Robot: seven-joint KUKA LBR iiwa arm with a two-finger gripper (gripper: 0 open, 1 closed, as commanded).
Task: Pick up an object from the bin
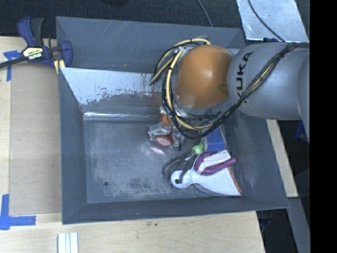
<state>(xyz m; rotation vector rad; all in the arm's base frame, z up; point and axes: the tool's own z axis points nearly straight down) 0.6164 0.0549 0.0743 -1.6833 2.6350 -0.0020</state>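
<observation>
The gripper (pixel 167 132) sits low near the middle of the bin (pixel 105 157), right over a small clear packet (pixel 162 139) with red inside; whether it is spread or pressed together cannot be told. The packet looks light, thin and slippery, so pinching across its middle seems best.
</observation>
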